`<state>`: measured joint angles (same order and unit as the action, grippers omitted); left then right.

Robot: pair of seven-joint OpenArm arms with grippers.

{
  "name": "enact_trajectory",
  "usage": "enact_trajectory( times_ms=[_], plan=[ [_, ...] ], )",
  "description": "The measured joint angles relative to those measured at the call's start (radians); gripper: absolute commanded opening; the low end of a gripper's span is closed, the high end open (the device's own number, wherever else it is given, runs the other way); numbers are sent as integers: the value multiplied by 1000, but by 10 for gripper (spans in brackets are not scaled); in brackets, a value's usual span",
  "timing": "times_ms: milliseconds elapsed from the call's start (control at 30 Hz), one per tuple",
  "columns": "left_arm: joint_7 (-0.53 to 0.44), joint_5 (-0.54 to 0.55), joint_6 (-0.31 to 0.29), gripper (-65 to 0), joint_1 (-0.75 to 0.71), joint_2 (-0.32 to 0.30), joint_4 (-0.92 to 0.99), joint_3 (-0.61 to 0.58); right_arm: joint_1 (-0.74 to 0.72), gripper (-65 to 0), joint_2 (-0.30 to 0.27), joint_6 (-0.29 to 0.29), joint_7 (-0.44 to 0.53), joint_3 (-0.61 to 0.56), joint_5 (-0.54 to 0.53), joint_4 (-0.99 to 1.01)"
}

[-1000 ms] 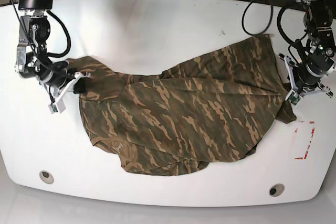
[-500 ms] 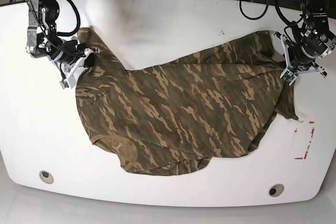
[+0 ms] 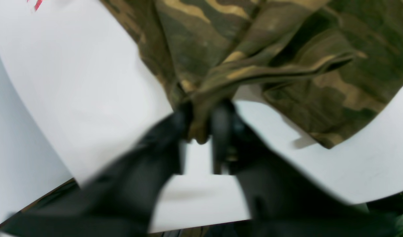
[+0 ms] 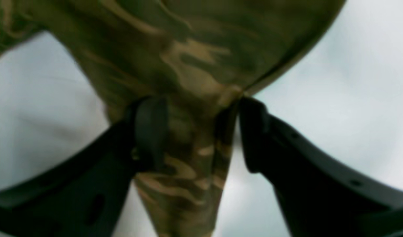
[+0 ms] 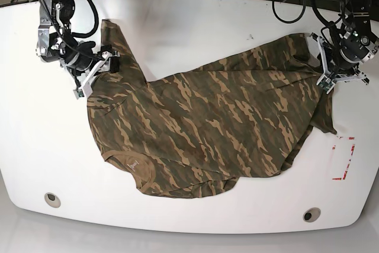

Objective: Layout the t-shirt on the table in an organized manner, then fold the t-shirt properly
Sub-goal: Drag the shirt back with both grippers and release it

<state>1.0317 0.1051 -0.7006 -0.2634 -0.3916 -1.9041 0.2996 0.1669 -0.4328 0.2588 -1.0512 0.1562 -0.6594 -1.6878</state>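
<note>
i've got the t-shirt [image 5: 207, 128] rumpled mid-table [image 5: 177, 22], left gripper [image 3: 201, 130] pinching a bunched hem corner, right gripper [image 4: 196, 131] jaws parted around a cloth strip; light, limp, slippery, so i'd regrip at shoulder seams.

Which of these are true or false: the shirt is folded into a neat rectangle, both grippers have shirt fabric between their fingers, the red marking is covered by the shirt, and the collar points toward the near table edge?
1. The t-shirt is folded into a neat rectangle. False: it lies spread out and wrinkled on the table.
2. Both the left gripper and the right gripper have camouflage fabric between their fingers. True.
3. The red marking is covered by the shirt. False: it lies bare beside the shirt.
4. The collar points toward the near table edge. True.
</note>
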Motion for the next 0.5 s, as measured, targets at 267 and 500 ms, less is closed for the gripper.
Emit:
enact_trajectory(
  times_ms=[267, 500],
  plan=[
    [1, 0, 0, -301, 0, 0, 0, 1, -13, -219, 4, 4, 3, 41, -18, -90],
    [-1, 9, 0, -265, 2, 5, 0, 23, -16, -208, 10, -2, 78, 145, 5, -97]
  ],
)
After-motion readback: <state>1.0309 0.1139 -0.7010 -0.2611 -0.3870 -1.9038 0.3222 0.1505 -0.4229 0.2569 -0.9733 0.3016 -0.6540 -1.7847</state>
